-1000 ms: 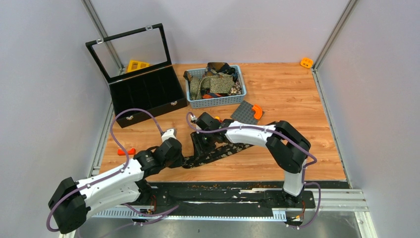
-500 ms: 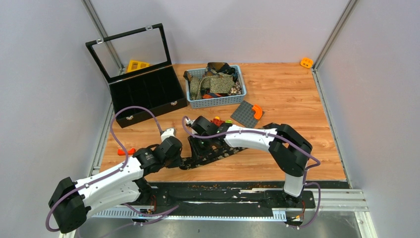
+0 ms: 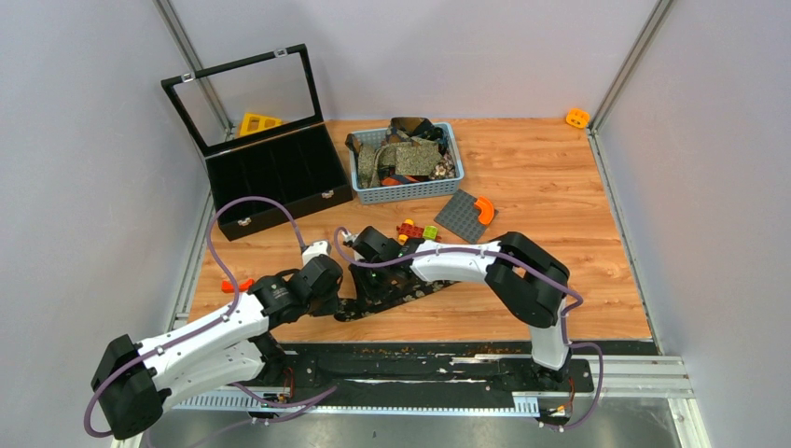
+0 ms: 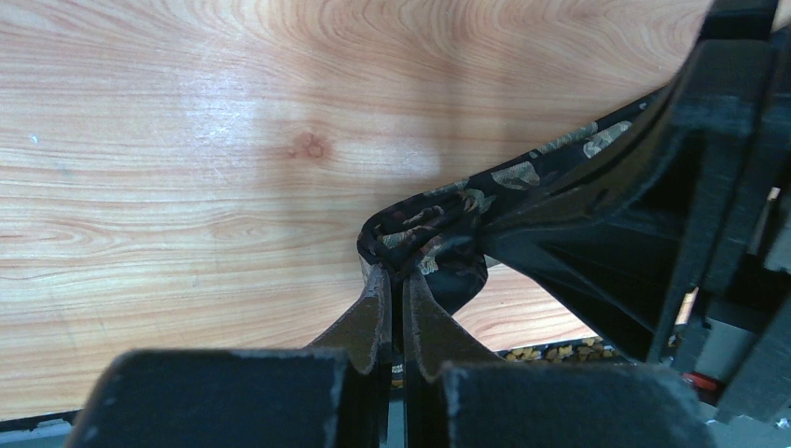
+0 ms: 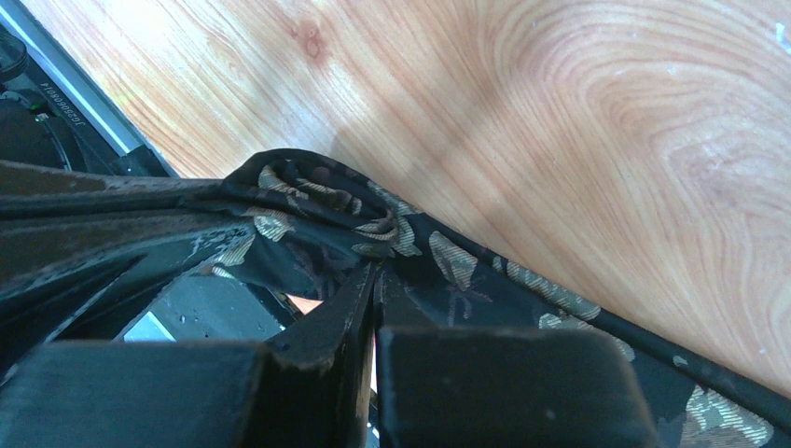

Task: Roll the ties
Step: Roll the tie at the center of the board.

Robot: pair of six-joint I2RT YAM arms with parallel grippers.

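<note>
A long black fabric necktie with a tan floral print (image 3: pixel 424 287) is lying slantwise on the light wooden tabletop (image 3: pixel 560 187) near its front edge, and its folded left end is being pinched by the left gripper (image 4: pixel 394 277), whose fingers are pressed together on the cloth. The same bunched end is being clamped by the right gripper (image 5: pixel 373 276), likewise closed on the fabric. Other olive and brown ties (image 3: pixel 403 154) are being held in the blue-grey plastic basket (image 3: pixel 407 193) at the back.
</note>
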